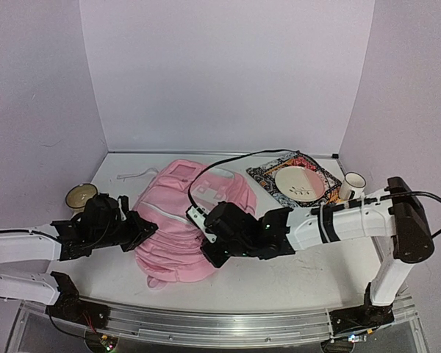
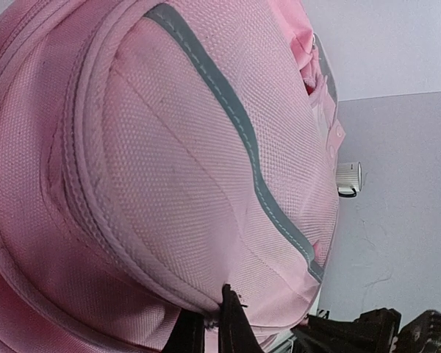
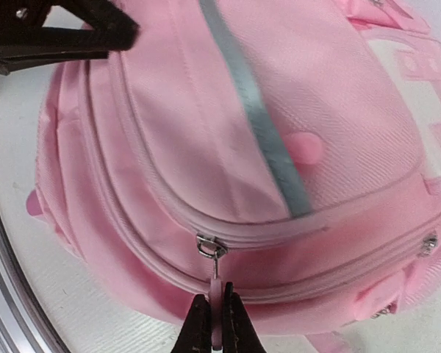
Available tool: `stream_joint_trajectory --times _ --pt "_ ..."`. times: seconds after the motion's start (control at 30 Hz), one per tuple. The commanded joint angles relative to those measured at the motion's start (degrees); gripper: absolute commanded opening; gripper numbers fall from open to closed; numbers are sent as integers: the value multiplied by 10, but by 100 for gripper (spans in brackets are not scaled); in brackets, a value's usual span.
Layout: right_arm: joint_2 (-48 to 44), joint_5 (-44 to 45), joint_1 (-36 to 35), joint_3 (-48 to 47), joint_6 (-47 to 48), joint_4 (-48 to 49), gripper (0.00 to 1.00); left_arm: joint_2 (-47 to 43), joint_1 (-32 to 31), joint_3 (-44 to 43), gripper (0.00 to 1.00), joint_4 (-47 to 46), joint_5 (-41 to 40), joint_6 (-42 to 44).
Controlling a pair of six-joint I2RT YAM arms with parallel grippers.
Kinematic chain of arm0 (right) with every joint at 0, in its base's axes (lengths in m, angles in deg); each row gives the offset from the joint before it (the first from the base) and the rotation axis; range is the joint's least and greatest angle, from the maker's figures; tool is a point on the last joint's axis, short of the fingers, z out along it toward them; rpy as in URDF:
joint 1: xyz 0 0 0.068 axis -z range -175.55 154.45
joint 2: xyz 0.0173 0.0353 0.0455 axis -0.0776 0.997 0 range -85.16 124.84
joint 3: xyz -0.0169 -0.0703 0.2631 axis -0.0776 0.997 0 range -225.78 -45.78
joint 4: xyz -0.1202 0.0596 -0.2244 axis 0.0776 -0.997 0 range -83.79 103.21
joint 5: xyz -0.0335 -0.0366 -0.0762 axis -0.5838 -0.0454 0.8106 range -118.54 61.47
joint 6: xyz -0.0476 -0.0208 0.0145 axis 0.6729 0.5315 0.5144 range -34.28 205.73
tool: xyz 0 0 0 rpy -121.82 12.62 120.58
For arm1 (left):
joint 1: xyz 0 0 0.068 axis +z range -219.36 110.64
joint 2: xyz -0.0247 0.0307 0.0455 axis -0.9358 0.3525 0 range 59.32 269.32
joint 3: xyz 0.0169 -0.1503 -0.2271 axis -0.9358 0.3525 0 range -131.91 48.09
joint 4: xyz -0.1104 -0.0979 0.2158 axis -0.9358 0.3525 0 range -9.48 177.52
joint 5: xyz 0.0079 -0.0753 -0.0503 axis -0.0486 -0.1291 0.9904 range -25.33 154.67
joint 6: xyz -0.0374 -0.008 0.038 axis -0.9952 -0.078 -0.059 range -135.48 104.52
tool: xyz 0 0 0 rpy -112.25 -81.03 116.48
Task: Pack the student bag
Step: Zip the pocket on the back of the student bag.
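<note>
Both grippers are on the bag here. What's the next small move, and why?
Probably: the right gripper draws the zipper pull along its track to open the student bag. It is shut on the pull, the left gripper pinches a bag seam as an anchor, and the zip looks closed.

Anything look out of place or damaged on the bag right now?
Nothing stands out. The soft pink fabric backpack lies flat, no tears visible; the right pincer pinches its pink zipper pull, the left pincer its edge seam.
</note>
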Motion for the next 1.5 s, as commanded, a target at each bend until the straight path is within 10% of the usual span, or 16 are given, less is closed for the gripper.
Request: stream_joint_trajectory --times 0.0,0.5,1.07,1.47 --pt "-68 53 43 39 -7 -48 0 -19 7 -12 0 62 -56 54" --pt "-30 26 117 -19 -10 -39 2 -7 7 -12 11 82 64 110" --pt "-253 156 163 126 -82 -75 84 -66 140 -202 98 305 -103 307" --pt "-586 330 170 239 -219 -262 98 -336 148 -207 99 365 -265 358"
